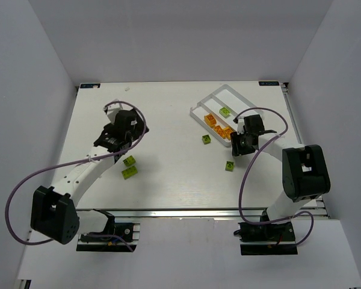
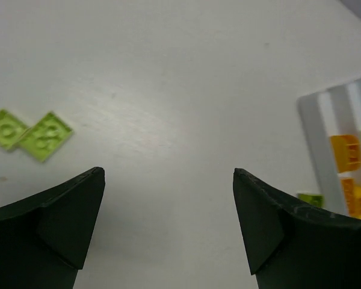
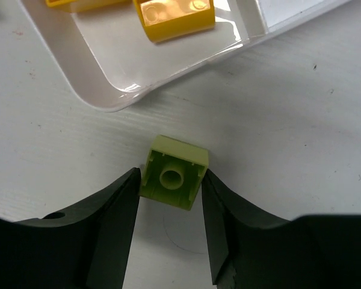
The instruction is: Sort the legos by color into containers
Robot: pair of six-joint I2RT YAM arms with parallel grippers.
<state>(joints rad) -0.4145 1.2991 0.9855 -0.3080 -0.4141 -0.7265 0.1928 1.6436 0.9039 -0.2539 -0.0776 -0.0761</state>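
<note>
My right gripper point(image 3: 170, 174) is closing on a lime green brick point(image 3: 174, 180), its hollow underside facing the camera, just outside the near corner of the white tray point(image 3: 102, 96). A yellow-orange brick point(image 3: 174, 17) lies in that tray compartment. In the top view the right gripper point(image 1: 239, 147) sits at the tray's point(image 1: 197, 108) near end; the tray holds orange bricks point(image 1: 219, 129) and one green brick point(image 1: 225, 111). My left gripper point(image 1: 123, 139) is open and empty point(image 2: 168, 174) above bare table. Two flat lime pieces point(image 2: 45, 135) lie to its left.
Loose green bricks point(image 1: 229, 165) lie on the table in front of the tray point(image 1: 206, 139) and below the right gripper. Two lime pieces point(image 1: 130, 167) lie by the left arm. The table's white walls enclose the back and sides.
</note>
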